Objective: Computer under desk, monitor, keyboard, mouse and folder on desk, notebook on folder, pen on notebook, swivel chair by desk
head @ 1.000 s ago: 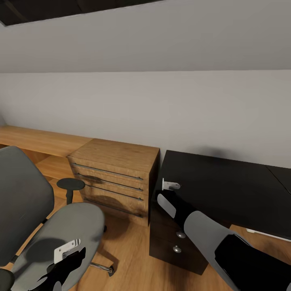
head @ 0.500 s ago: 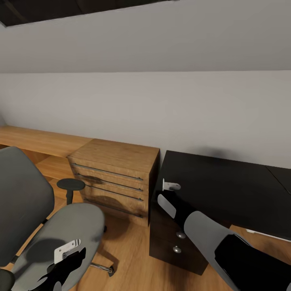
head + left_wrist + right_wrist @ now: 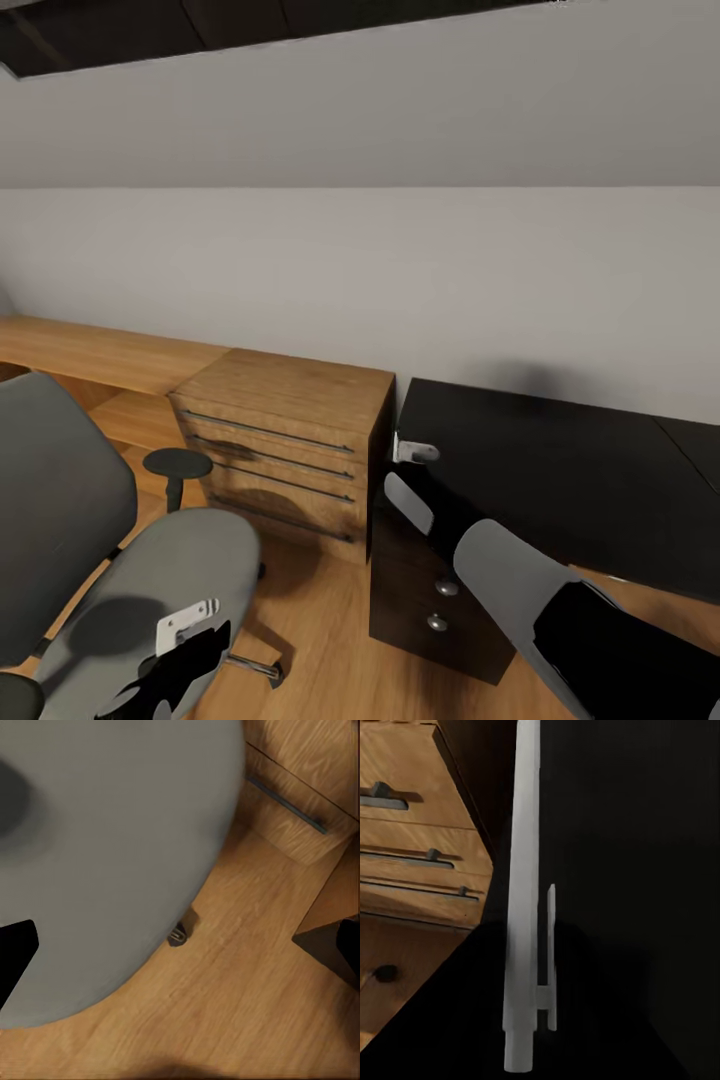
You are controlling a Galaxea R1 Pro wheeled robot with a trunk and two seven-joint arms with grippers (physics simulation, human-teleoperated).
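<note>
Swivel chair (image 3: 150, 570): seat and backrest in matt grey cloth-like upholstery; armrest pad at 9 o'clock in matt black plastic; base leg and caster look like polished metal. Desk (image 3: 560, 470): smooth black top with a faint sheen; drawer unit fronts black, with small round metallic knobs. Wooden drawer chest (image 3: 285, 440): warm wood grain, satin finish, thin dark metal bar handles. Floor (image 3: 320, 640): smooth wood planks. Pen (image 3: 521, 907): smooth white-silver, plastic-like. Wall (image 3: 400, 270): plain matt grey.

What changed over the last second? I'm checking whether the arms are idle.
The camera tilted slightly, shifting the whole scene. The right gripper edged toward the wall over the desk, still gripping the pen. The left gripper stays open over the swivel chair. Nothing was grabbed or released.
</note>
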